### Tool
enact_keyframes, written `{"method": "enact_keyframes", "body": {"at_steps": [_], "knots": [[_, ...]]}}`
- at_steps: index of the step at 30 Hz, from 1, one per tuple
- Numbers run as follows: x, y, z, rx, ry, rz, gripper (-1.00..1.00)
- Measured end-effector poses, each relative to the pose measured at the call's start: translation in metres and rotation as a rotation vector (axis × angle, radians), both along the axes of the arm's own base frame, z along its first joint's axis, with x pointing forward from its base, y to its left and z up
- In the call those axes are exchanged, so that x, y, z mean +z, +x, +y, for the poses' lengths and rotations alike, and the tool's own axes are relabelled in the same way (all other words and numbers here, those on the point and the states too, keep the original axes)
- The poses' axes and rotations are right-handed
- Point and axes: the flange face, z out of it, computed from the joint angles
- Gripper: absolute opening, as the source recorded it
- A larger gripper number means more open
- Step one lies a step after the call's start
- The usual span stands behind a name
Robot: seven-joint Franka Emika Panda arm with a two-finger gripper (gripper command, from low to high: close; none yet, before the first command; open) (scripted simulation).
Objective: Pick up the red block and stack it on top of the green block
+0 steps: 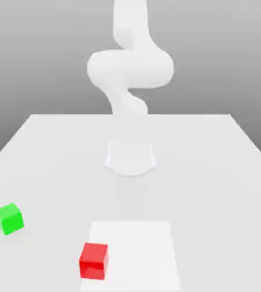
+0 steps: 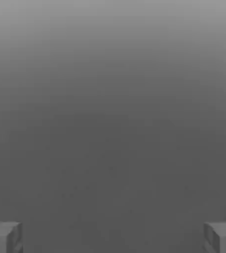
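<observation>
The arm (image 1: 130, 68) is pale and washed out against the grey backdrop, and its top is cut off by the upper edge of the exterior view, so its links blur into one white curling shape above a faint round base (image 1: 130, 158). In the hand view the two fingertips (image 2: 4, 237) sit at opposite edges, each partly cut off, with nothing but plain grey between them: the gripper (image 2: 113, 238) is released and wide, grasping nothing. Going from the exterior view's left: the green block (image 1: 9, 218) rests on the table (image 1: 224, 171) near the left edge, turned slightly; well apart from it, nearer the camera and toward the middle, the red block (image 1: 93, 260) sits on the left edge of a brighter white square patch (image 1: 141, 251). The table is smooth, matte white, and the room behind is a plain grey gradient.
</observation>
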Motion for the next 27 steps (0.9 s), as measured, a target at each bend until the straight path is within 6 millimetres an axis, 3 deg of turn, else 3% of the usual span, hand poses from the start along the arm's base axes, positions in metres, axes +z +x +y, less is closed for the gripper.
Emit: {"method": "enact_keyframes", "body": {"at_steps": [6,12,17,23,27], "knots": [[-0.111,0.065,-0.018,-0.015,0.017,0.186,0.00],[-0.229,0.097,-0.036,-0.036,0.029,0.366,0.00],[-0.329,0.099,-0.050,-0.059,0.034,0.517,0.00],[-0.444,0.074,-0.067,-0.088,0.032,0.696,0.00],[-0.498,0.070,-0.068,-0.090,0.030,0.722,0.00]]}}
